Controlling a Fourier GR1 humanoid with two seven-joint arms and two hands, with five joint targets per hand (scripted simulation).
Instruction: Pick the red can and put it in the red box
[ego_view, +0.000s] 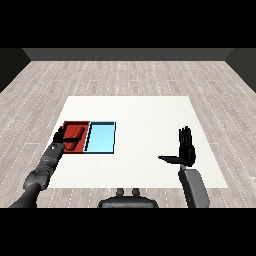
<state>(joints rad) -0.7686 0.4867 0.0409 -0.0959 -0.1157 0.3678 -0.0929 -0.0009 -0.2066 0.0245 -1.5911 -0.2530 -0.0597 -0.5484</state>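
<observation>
Table top, flat and white (150, 145), fills mid-frame. At left we see the shallow red tray (75, 125) touching the light blue tray (101, 138). The red cylindrical can (75, 139) lies in the red one, long axis tilted upper right, our left hand (60, 136) open beside it. Right hand (185, 148), lower right, is spread and holds nothing.

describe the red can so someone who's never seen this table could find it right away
Start at the white table and look to its left side, where a red tray and a light blue tray lie side by side. The red can lies inside the red tray, with the left hand at it. The blue tray beside it holds nothing.
</observation>
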